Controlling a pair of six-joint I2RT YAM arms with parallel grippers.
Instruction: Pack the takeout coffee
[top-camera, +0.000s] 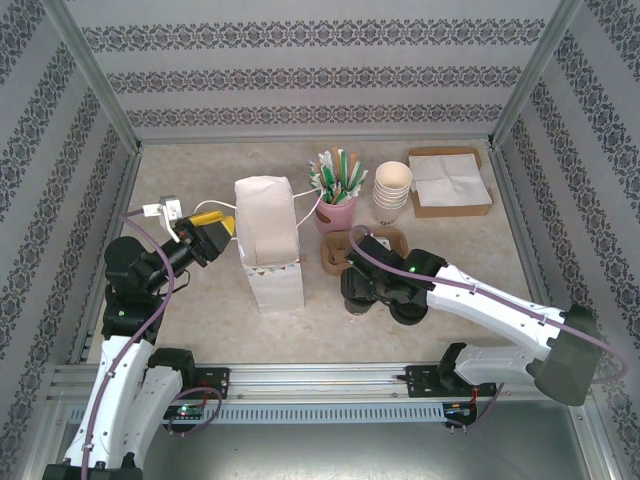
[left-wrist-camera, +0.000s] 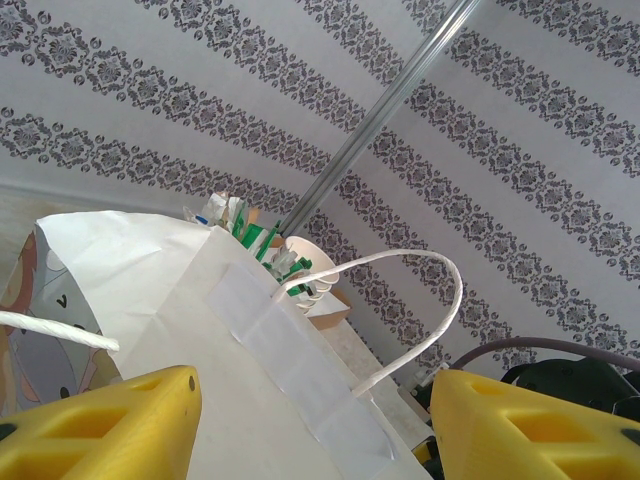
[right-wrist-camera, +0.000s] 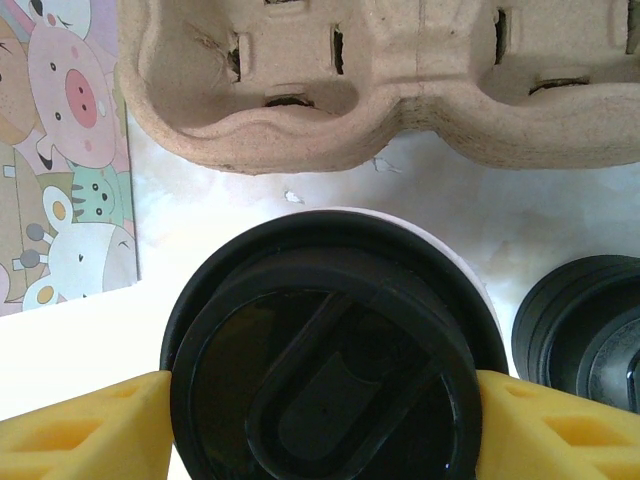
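Observation:
The takeout coffee (right-wrist-camera: 330, 370), a cup under a round black lid, sits between the yellow fingers (right-wrist-camera: 85, 425) of my right gripper (right-wrist-camera: 325, 405). Both fingers are beside the lid's rim, but the gripper is not yet shut on the cup. In the top view that gripper (top-camera: 368, 287) hangs low just in front of the cardboard cup carrier (top-camera: 338, 252). The white paper bag (top-camera: 268, 240) stands upright at the centre. My left gripper (top-camera: 208, 228) is at the bag's left side, open, with the bag's wall (left-wrist-camera: 200, 330) and twisted handle (left-wrist-camera: 440, 310) lying between its spread fingers.
A stack of loose black lids (right-wrist-camera: 585, 325) lies right of the cup. Behind are a pink cup of stirrers (top-camera: 336, 195), stacked cream cups (top-camera: 392, 190) and a cardboard tray of napkins (top-camera: 450, 180). Patterned walls close in the table's sides and back.

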